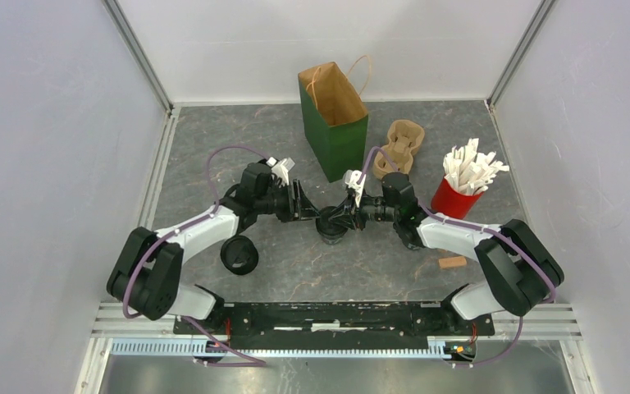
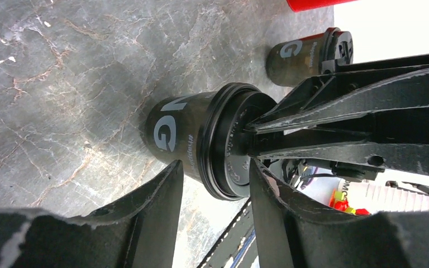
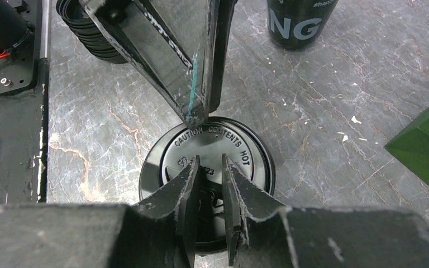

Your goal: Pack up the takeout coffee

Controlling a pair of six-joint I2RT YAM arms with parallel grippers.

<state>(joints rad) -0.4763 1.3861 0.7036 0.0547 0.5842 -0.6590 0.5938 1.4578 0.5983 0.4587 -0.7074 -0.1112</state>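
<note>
Pressing down: right fingers (image 3: pixel 185 187) stand narrow, tips on the middle of the lid (image 3: pixel 212 137), nothing seen between them. Probably bracing it. Left fingers (image 2: pixel 156 206) are parted, straddling the lid rim of the same cup (image 2: pixel 170 131), not clamped. Cup stands upright on the surface (image 1: pixel 213 139), between both arms, in front of the green bag (image 1: pixel 336 135), not yet in it. Second cup (image 2: pixel 290 58) stands just beyond. Judged step: seating the lid before packing.

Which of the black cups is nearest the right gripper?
The cup at mid-table, directly under the right gripper, whose jaws sit on its lid. The other cup in the right wrist view stands apart, beyond it.
</note>
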